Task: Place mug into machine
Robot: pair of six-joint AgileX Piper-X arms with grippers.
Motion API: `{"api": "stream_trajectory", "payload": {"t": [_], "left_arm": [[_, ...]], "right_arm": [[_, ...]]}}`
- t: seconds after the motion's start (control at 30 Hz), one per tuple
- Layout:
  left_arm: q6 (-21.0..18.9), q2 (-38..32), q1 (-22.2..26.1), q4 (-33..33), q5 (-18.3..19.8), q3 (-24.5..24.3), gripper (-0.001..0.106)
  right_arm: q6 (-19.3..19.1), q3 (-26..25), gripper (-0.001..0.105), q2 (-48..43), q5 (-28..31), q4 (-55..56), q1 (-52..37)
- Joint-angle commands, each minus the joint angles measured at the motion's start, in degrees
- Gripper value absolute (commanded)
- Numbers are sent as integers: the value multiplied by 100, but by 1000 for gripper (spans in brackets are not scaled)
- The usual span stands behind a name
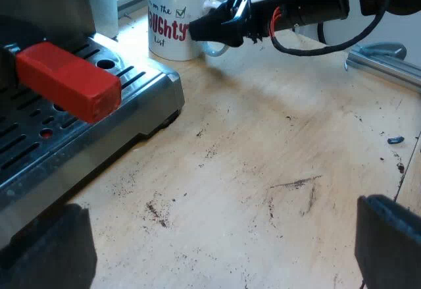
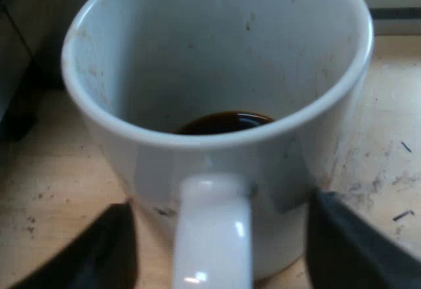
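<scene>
Mug [image 1: 172,19] upright on table [image 1: 263,157], just off corner of espresso machine [image 1: 154,98], not yet on drip tray [image 1: 39,141]. Task barely begun, by the look of it.

Right gripper [image 1: 220,29] in at side of mug turned away from machine, nosed up to mug handle [image 2: 212,230]. Close up: black fingers [image 2: 99,253] spread one each side of handle, gaps showing both sides, nothing pinched. Unclosed, then, and lined up square. Prob. so handle sits centred betw. pads before squeeze; off-centre grab likely to swing mug round.

Little pool of dark liquid [image 2: 223,121] in bottom of mug. Good reason to keep it level on way over to machine, no tipping.

Red end [image 1: 69,81] of holder handle jutting out over drip tray, so holder seems locked into machine's front. Mug's spot looks to be on tray beneath it; calls for low carry & approach from side to miss that red block.

Left gripper [image 1: 223,256] low over table at machine's front, fingers wide apart, nothing betw. them. Looks parked clear of route from mug to tray.

Coffee grounds [image 1: 158,213] scattered on table near machine; no obstacle, maybe a bit slippery under mug.
</scene>
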Motion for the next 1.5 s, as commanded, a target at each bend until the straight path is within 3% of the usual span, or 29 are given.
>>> {"api": "stream_trajectory", "payload": {"t": [0.03,0.07,0.33,0.37,0.53,0.6,0.73,0.83,0.9,1.07,1.13,1.2,1.33,1.4,1.5], "left_arm": [[23,-14,-10,-87,28,-10,82],[23,-14,-10,-87,-39,-10,82],[23,-14,-10,-269,-554,-10,82],[23,-14,-10,-269,-625,-10,82],[37,-14,-10,-269,-696,-10,82],[287,-14,-10,-269,-696,-10,82],[416,-14,-10,-311,-786,119,82],[416,-3,-10,-517,-1098,327,82],[416,-3,-10,-685,-1600,401,82],[416,-3,-10,-766,-2358,440,82],[416,-3,-10,-824,-2496,494,82],[416,-3,-10,-994,-2510,629,82],[416,-3,-10,-1442,-2510,879,82],[391,8,-10,-1691,-2541,986,82],[340,7,-10,-1832,-2539,1040,82]], "right_arm": [[18,-46,12,-11,34,-37,-6],[18,-46,0,-11,23,-37,-6],[-24,-46,0,-324,23,168,102],[-192,-46,0,-743,23,525,246],[-284,-46,0,-1772,176,1535,593],[-282,-46,0,-2448,336,2207,801],[-282,-46,0,-3425,572,3059,1119],[-282,-96,0,-4226,694,4071,1394],[-282,-178,0,-4753,854,4848,1657],[-260,-397,0,-5687,923,5985,2269],[-156,-469,0,-5915,923,6274,2488],[342,-544,0,-6105,923,6588,2895],[647,-543,0,-6121,940,6601,3572],[667,-543,0,-6042,1206,6513,4028],[1018,-518,0,-5785,1871,6337,4549]]}}
